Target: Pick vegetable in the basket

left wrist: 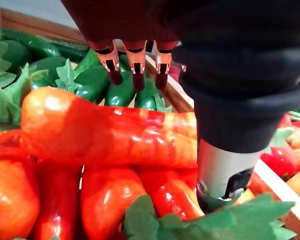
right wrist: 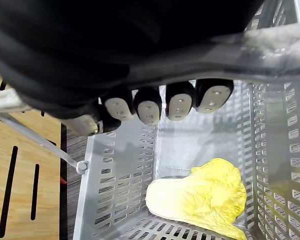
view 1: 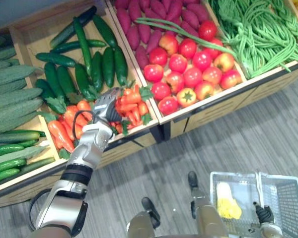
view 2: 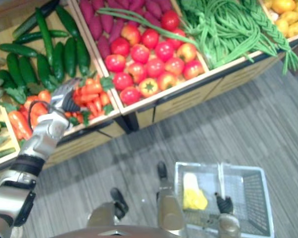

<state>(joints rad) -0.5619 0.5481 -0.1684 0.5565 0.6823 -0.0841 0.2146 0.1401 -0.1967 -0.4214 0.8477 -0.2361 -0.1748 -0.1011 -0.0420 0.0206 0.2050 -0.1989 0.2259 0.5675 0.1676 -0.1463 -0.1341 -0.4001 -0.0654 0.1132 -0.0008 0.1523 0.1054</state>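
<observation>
Orange carrots [view 1: 131, 105] with green tops lie in a wooden bin of the stall. My left hand [view 1: 107, 106] hovers right over them, open. In the left wrist view its fingers [left wrist: 135, 62] reach out straight above one big carrot [left wrist: 105, 132] without closing on it. At the lower right a grey plastic basket [view 1: 290, 198] holds a yellow cabbage [view 1: 227, 203]. My right hand [right wrist: 165, 105] is curled round the basket's handle [right wrist: 272, 45], with the cabbage [right wrist: 200, 195] below it.
Dark green cucumbers [view 1: 89, 64] fill the bin behind the carrots. Red tomatoes [view 1: 188, 64], purple sweet potatoes [view 1: 144, 20] and long green beans [view 1: 258, 29] lie in bins to the right. Grey floor [view 1: 228, 134] separates the stall from the basket.
</observation>
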